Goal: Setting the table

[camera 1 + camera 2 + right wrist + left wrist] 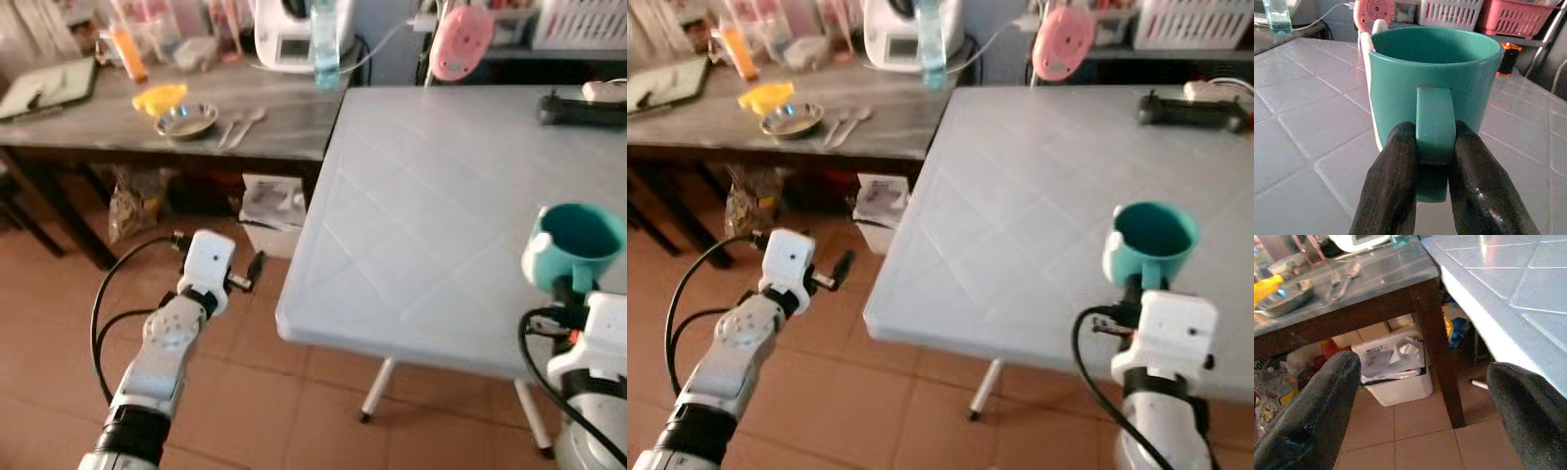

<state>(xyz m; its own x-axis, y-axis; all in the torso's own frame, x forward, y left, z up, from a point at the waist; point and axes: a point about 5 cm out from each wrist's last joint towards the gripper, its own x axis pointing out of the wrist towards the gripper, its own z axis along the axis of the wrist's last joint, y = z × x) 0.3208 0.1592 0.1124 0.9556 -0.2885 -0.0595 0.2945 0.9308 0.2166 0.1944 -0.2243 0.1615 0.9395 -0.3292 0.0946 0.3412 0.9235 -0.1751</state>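
A teal mug (573,245) stands upright over the near right part of the light blue table (421,196). My right gripper (1434,152) is shut on the mug's handle (1434,125), one black finger on each side. My left gripper (1420,396) is open with nothing between its fingers; it hangs over the tiled floor off the table's left edge, and its arm (171,333) reaches up from the lower left. On the dark wooden side table (196,117) lie a metal bowl (186,120), a yellow object (160,97) and a fork and spoon (240,125).
A black controller (578,108) lies at the blue table's far right. A pink round device (460,41) hangs at its far edge. A white appliance (289,34) and a water bottle (326,44) stand on the side table. A white bin (1396,372) sits beneath it.
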